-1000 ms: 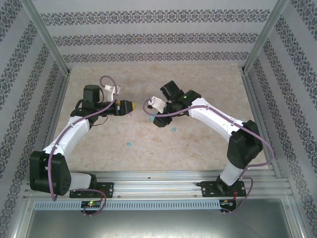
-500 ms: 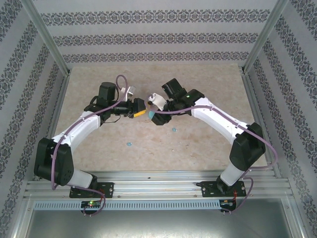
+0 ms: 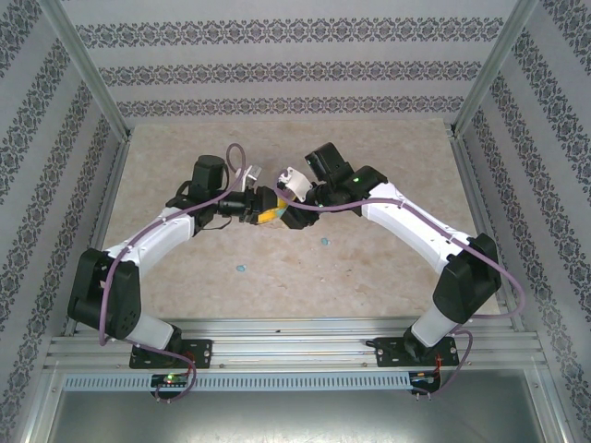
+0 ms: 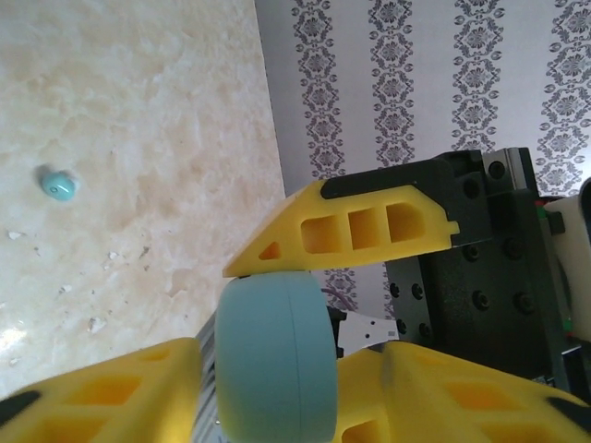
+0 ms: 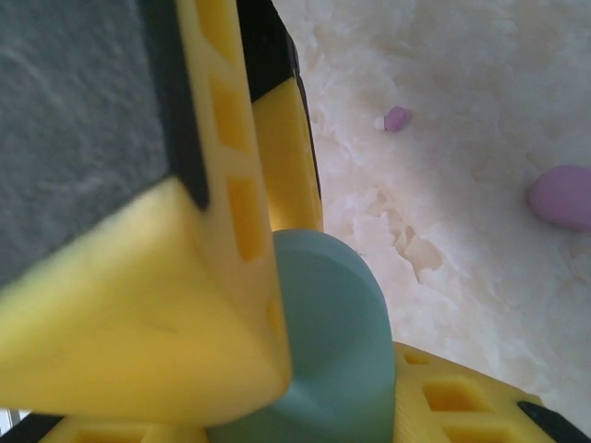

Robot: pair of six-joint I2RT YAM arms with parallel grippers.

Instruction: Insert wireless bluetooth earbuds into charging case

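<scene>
Nearest, along the metal rail at the edge of the counter: both arm bases, with the left arm and right arm bending inward to meet over the middle. Just past the rail, left of centre, loose on the counter: a cyan earbud. A little farther and to the right: a second cyan earbud, well apart from the first. Neither seated in a case. Farther on, where the arms meet: the cyan case. Right jaws clenched on it, yellow fingers pressed to opposite sides. Left jaws straddling the same case edge-on, fingers close to both faces with a gap on each side; merely near, not clamped. From the left wrist, past the case: one cyan earbud on bare counter, which of the two unclear. From the right wrist, beyond the case: a pink-purple earbud alone on the counter, and near it at the right edge a pink-purple case, the two not touching. Farthest back: patterned wallpaper.
</scene>
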